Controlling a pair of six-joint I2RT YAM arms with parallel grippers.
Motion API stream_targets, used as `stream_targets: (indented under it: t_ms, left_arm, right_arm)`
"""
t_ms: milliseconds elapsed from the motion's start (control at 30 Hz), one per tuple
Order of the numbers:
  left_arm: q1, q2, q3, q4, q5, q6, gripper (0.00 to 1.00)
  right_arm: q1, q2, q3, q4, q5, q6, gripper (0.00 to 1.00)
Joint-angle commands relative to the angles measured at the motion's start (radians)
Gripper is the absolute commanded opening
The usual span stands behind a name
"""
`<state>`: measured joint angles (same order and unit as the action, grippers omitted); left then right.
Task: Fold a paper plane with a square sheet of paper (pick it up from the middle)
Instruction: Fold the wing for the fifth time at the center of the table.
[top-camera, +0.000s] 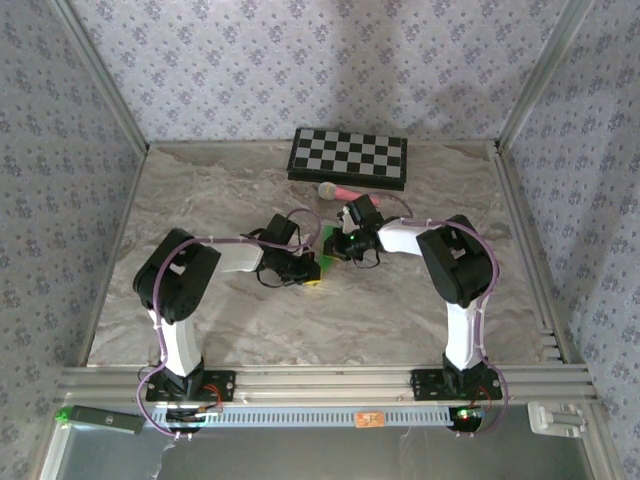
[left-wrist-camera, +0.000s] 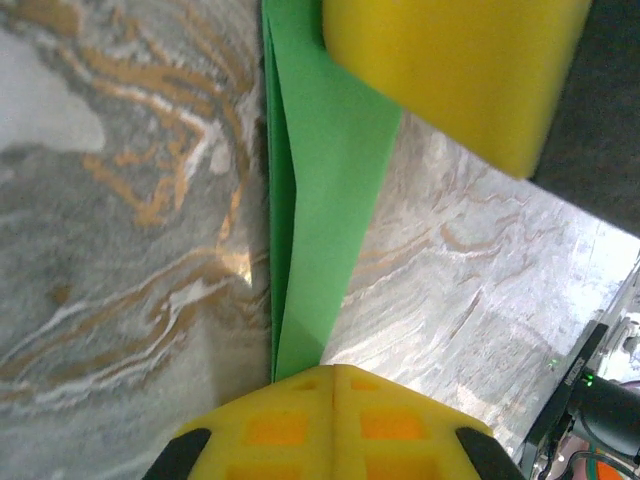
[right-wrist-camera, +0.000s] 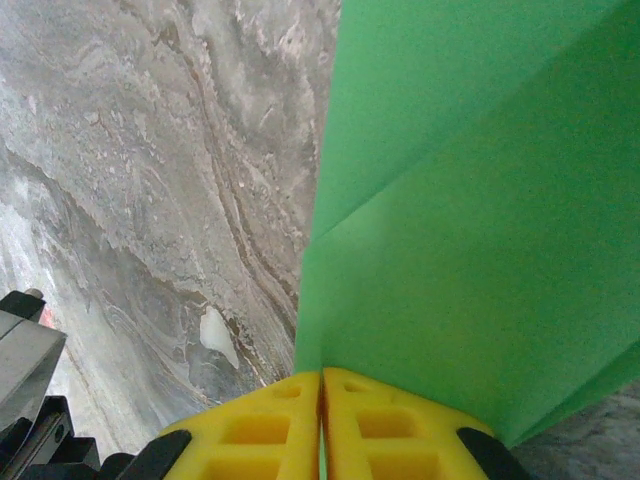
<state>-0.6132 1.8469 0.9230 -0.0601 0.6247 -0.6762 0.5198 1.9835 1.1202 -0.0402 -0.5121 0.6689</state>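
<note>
Watching my left hand (left-wrist-camera: 332, 385) first: its fingers are pressed together on the narrow end of the folded green paper (left-wrist-camera: 325, 200), which is at the middle of the marble counter (top-camera: 420, 310). Moving right, my right hand (right-wrist-camera: 321, 385) is clamped on the paper's wide creased part, just beside the left one.

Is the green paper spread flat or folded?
Folded. The green paper shows overlapping layers meeting along crease lines; in the left wrist view it is a narrow layered strip.
</note>
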Motion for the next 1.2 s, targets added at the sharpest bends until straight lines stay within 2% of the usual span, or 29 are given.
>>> stream_targets:
  t_ms: [0,267,400,533,733,1000,1167]
  left_arm:
    - [-0.023,-0.026,-0.046,-0.143,-0.009,0.03,0.03]
    - [-0.02,-0.107,-0.079,-0.212,-0.003,0.064,0.03]
    - [0.0,-0.183,-0.055,-0.168,0.009,0.049,0.04]
    - [0.027,-0.217,-0.038,-0.083,-0.027,0.01,0.05]
    - [0.03,-0.115,0.0,0.051,-0.024,-0.075,0.04]
    - [0.026,-0.023,0.037,0.047,-0.019,-0.083,0.03]
    - [0.024,0.008,0.059,-0.007,-0.063,-0.059,0.02]
  right_arm:
    - [0.003,0.055,0.003,-0.101,0.078,-0.029,0.11]
    - [0.005,0.051,0.001,-0.111,0.08,-0.031,0.11]
    - [0.009,0.042,-0.002,-0.11,0.081,-0.029,0.11]
    - [0.014,0.035,-0.009,-0.101,0.08,-0.015,0.11]
    - [0.029,0.036,-0.02,-0.061,0.069,0.031,0.11]
    - [0.04,0.029,-0.033,-0.026,0.059,0.067,0.11]
    - [0.038,0.017,-0.033,-0.032,0.057,0.061,0.11]
